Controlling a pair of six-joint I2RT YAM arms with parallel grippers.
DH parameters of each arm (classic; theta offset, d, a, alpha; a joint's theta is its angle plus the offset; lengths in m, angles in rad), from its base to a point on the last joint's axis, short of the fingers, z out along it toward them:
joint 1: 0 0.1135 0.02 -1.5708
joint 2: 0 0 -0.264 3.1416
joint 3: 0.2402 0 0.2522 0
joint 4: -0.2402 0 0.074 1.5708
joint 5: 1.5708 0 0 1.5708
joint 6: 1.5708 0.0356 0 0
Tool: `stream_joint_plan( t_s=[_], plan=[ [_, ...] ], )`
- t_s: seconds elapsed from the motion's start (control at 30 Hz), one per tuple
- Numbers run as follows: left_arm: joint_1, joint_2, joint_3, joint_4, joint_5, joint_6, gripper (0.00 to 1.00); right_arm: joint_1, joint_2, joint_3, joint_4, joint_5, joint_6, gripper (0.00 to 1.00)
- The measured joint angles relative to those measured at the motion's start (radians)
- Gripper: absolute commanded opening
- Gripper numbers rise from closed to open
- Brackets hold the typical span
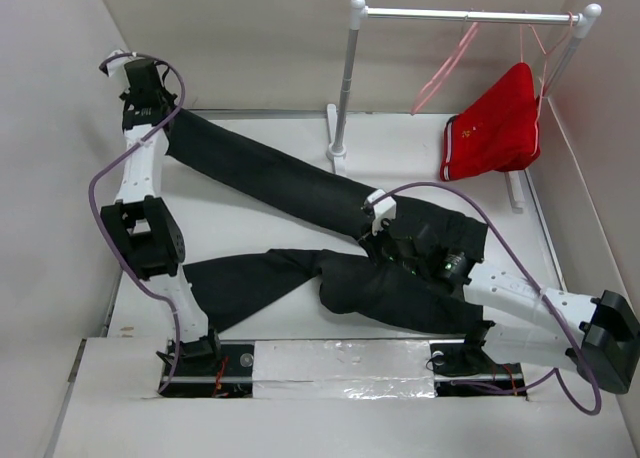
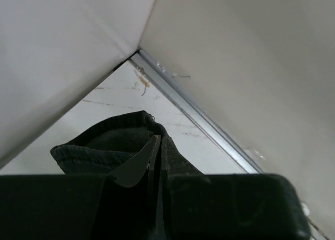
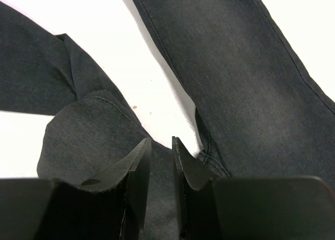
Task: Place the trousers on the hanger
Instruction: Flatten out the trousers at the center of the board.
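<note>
The dark trousers (image 1: 280, 178) lie spread on the white table. One leg runs to the far left corner and the other to the near left. My left gripper (image 1: 150, 115) is at the far leg's end, shut on the hem (image 2: 104, 145), its fingertips (image 2: 158, 140) pressed together on the cloth. My right gripper (image 1: 381, 241) sits low at the crotch, where the two legs (image 3: 251, 67) meet. Its jaws stand narrowly apart with denim filling the gap (image 3: 161, 141). The pale-pink hanger (image 1: 440, 73) hangs bare from the rail at the back right.
Red shorts (image 1: 495, 128) hang on another pink hanger from the same white rail (image 1: 460, 15). The rack's post (image 1: 345, 78) and foot stand just behind the far trouser leg. Walls close in the table on the left, back and right.
</note>
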State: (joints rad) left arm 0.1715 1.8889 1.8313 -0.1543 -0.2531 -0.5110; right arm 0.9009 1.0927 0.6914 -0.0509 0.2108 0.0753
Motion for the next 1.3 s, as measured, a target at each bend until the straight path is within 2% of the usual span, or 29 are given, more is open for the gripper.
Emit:
stream_joint_plan(
  t_s=[0.03,0.07,0.17,0.2,0.27,0.37,0.47,0.5,0.53,0.6,0.87,1.07,1.17,1.2,1.27,1.3],
  plan=[
    [0.0,0.021,0.012,-0.009,-0.005,0.004,0.0,-0.002,0.0,0.0,0.0,-0.001,0.0,0.28],
    [0.0,0.049,0.037,-0.025,-0.01,0.007,0.13,-0.003,0.0,0.0,0.0,-0.001,0.0,0.25],
    [0.001,0.181,0.17,-0.08,-0.014,0.023,0.38,-0.005,0.0,0.005,0.001,-0.012,-0.002,0.12],
    [0.0,0.234,0.232,-0.107,-0.013,0.025,0.41,-0.005,0.003,0.011,0.003,-0.027,-0.006,0.0],
    [-0.003,0.307,0.305,-0.135,-0.012,0.028,0.42,-0.003,0.031,0.039,0.013,-0.059,-0.018,0.0],
    [-0.021,0.318,0.283,-0.16,-0.017,0.039,0.41,0.013,0.149,0.133,0.038,-0.117,-0.034,0.0],
    [-0.061,0.248,0.196,-0.135,-0.007,0.039,0.37,0.026,0.317,0.254,0.077,-0.222,-0.061,0.21],
    [-0.077,0.217,0.169,-0.129,0.001,0.035,0.36,0.032,0.378,0.303,0.086,-0.258,-0.073,0.38],
    [-0.093,0.176,0.141,-0.118,0.016,0.031,0.36,0.038,0.443,0.36,0.089,-0.295,-0.086,0.46],
    [-0.125,0.08,0.078,-0.079,0.051,0.015,0.33,0.053,0.575,0.469,0.113,-0.361,-0.118,0.55],
    [-0.181,-0.36,-0.114,0.13,0.179,-0.042,0.31,0.111,1.041,0.889,0.053,-0.541,-0.195,0.62],
    [-0.19,-0.527,-0.172,0.216,0.248,-0.059,0.31,0.168,1.271,1.135,-0.058,-0.595,-0.222,0.62],
    [-0.192,-0.576,-0.237,0.222,0.273,-0.064,0.3,0.195,1.315,1.179,-0.072,-0.598,-0.221,0.55],
    [-0.192,-0.586,-0.259,0.227,0.279,-0.067,0.3,0.201,1.321,1.188,-0.07,-0.599,-0.216,0.39],
    [-0.192,-0.602,-0.301,0.224,0.289,-0.073,0.3,0.211,1.332,1.209,-0.069,-0.605,-0.201,0.21],
    [-0.192,-0.604,-0.314,0.22,0.293,-0.074,0.3,0.213,1.339,1.221,-0.064,-0.605,-0.192,0.08]
  ],
)
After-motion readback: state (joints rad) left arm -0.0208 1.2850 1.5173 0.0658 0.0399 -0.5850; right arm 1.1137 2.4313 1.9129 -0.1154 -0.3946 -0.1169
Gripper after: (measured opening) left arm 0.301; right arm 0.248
